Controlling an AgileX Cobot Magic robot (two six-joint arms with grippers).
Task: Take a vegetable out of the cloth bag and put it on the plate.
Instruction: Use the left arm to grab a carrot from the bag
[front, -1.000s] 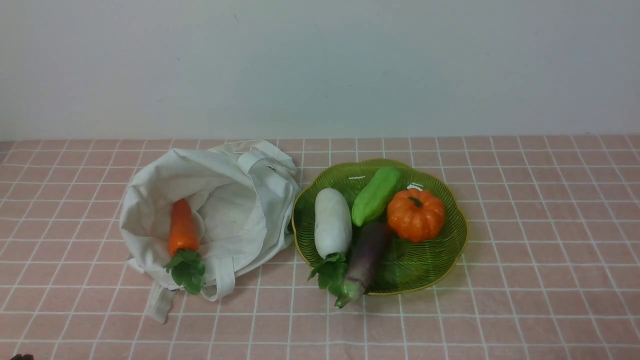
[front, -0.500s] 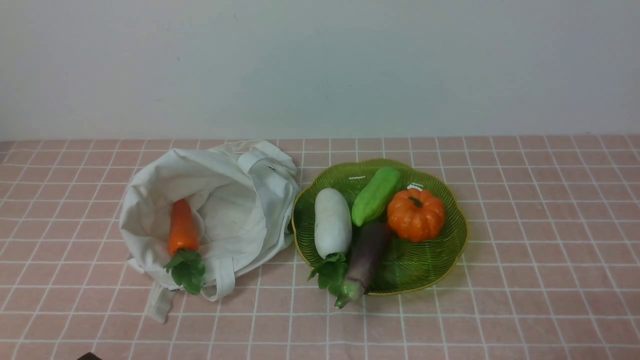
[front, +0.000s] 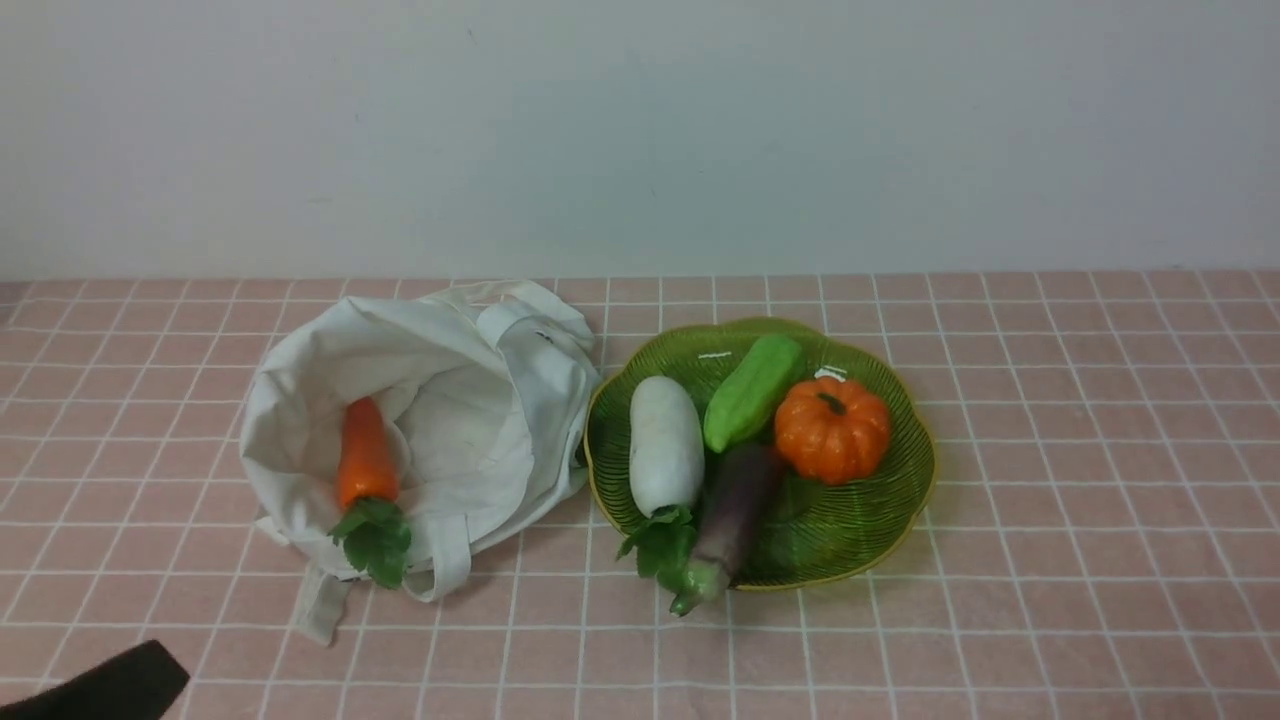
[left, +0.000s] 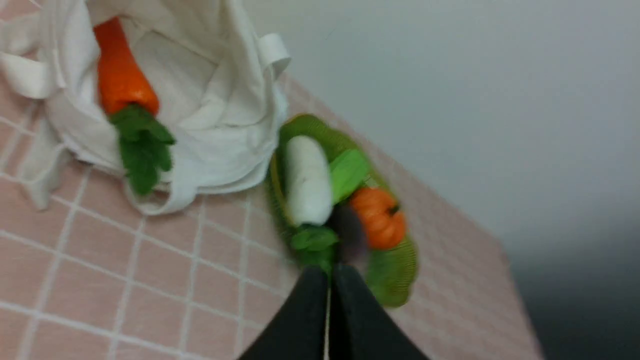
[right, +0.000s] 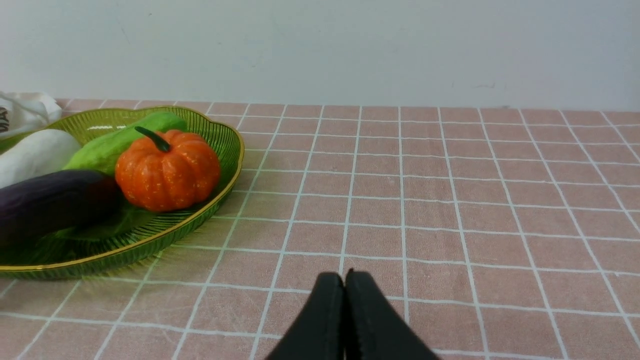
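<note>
- The carrot (front: 364, 455) is lying in the open mouth of the cloth bag (front: 470, 400), left of the plate (front: 845, 545) – tip pointing far, leaves flopping over the near hem.
- The left gripper (left: 327, 280) is at the near left corner, fingers pressed together, nothing in it. The right gripper (right: 345, 282) is the same deal, over bare tablecloth (right: 450, 200) right of the plate.
- Loose fabric hugs the carrot, so a sloppy pinch could catch cloth too and drag the whole bag.
- The plate's crowded – radish (front: 664, 445), pumpkin (front: 831, 428), and an eggplant (front: 735, 515) poking over the near rim. The carrot could roll off or bump one out.
</note>
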